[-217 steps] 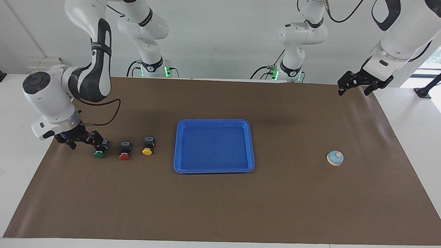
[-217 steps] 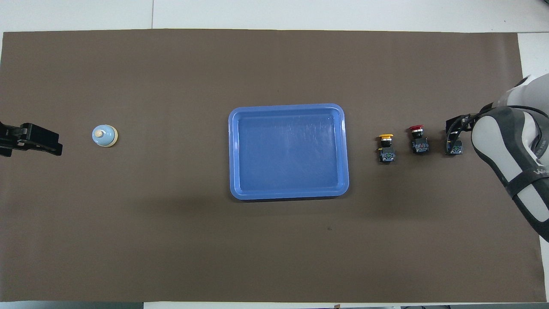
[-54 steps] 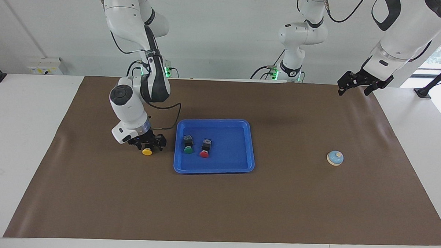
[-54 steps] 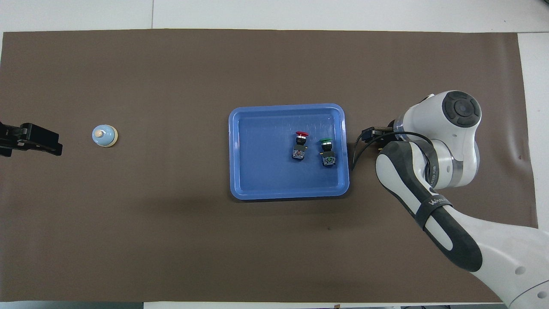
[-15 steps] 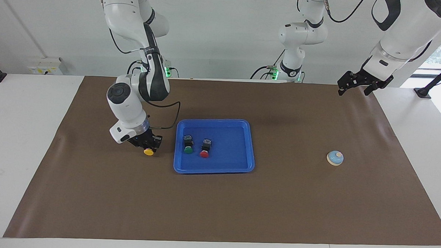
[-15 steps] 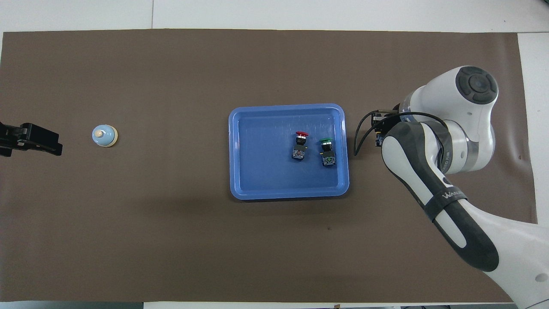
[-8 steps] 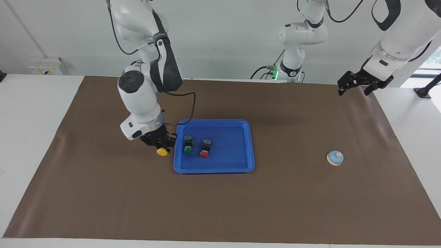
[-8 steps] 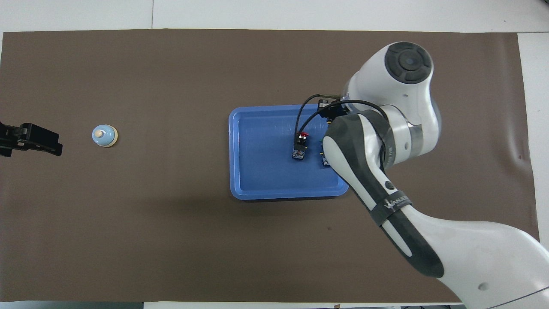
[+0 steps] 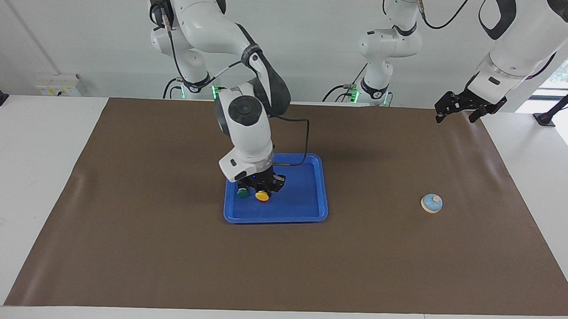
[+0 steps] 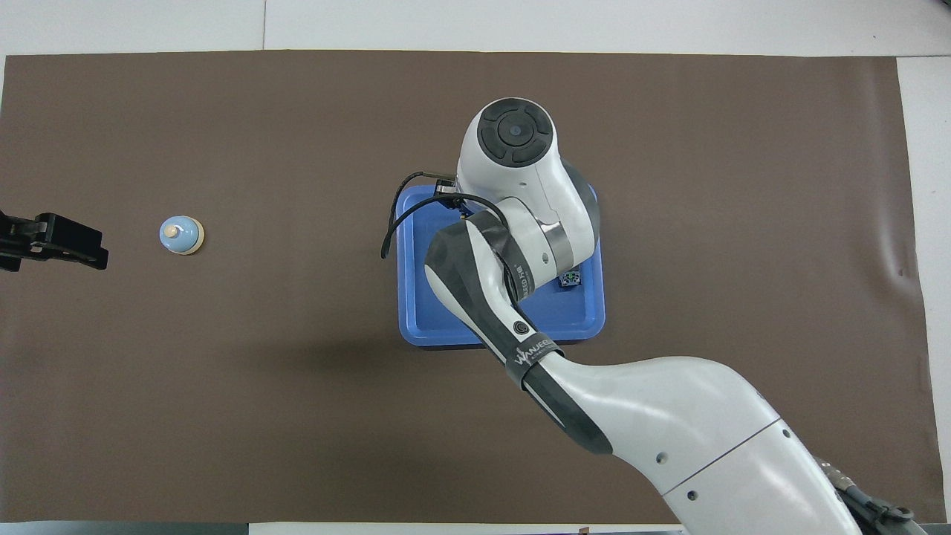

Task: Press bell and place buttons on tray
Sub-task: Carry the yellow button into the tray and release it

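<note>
My right gripper (image 9: 263, 187) is shut on the yellow button (image 9: 262, 195) and holds it low over the blue tray (image 9: 304, 200), about midway along it. The green button (image 9: 241, 193) lies in the tray beside it. The red button is hidden by the gripper and the yellow one. In the overhead view the right arm covers most of the tray (image 10: 416, 327); only the green button's black body (image 10: 569, 279) shows. The bell (image 9: 432, 203) (image 10: 180, 235) stands on the mat toward the left arm's end. My left gripper (image 9: 455, 116) (image 10: 89, 249) waits open, raised over the mat's edge there.
A brown mat (image 9: 167, 250) covers the table, with white table margins around it. The right arm's cable (image 9: 306, 141) loops over the tray's rim on the left arm's side.
My right gripper has carried the yellow button from beside the tray to over the tray, near where the red button lies. The left arm has not moved.
</note>
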You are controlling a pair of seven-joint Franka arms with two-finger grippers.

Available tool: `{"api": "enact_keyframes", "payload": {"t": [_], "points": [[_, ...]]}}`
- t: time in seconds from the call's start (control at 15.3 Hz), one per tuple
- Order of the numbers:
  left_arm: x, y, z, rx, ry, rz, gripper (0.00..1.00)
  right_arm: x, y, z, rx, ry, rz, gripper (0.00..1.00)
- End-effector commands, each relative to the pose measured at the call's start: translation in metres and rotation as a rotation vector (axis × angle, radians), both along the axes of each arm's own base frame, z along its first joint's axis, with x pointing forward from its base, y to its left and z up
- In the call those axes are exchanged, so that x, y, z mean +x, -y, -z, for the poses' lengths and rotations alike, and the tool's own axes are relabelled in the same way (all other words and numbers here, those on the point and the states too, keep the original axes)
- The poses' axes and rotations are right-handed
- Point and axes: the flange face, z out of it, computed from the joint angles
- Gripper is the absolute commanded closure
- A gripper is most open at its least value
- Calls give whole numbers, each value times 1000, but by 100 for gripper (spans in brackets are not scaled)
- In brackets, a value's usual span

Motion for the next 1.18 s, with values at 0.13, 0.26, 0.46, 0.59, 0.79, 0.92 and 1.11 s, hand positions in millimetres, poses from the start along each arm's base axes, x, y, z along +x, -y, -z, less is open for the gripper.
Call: {"api": "enact_keyframes", "payload": {"t": [0.13,0.26,0.46,0.59,0.79,0.92,1.11], "points": [[-4,-1,-4,-11,3,-10,0,1,6,8,-4,-3,25,100],[-4,-1,-4,-11,3,-10,0,-5,6,17,-18,-13,19,0],[-4,-1,-4,-11,3,-10,0,-2,13,9,-27,-33,26,0],[-5,-1,-5,-11,5,-10,0,5,23,-5,-31,-27,34,0],[-4,-1,-4,-11,3,-10,0,24,78,-54,-27,21,-14,0],[-4,-1,-4,-11,3,-10,0,24,112,-93,-37,33,-55,0],[-5,-1,-5,-11,5,-10,0,10,170,-144,-94,54,-95,0]]}}
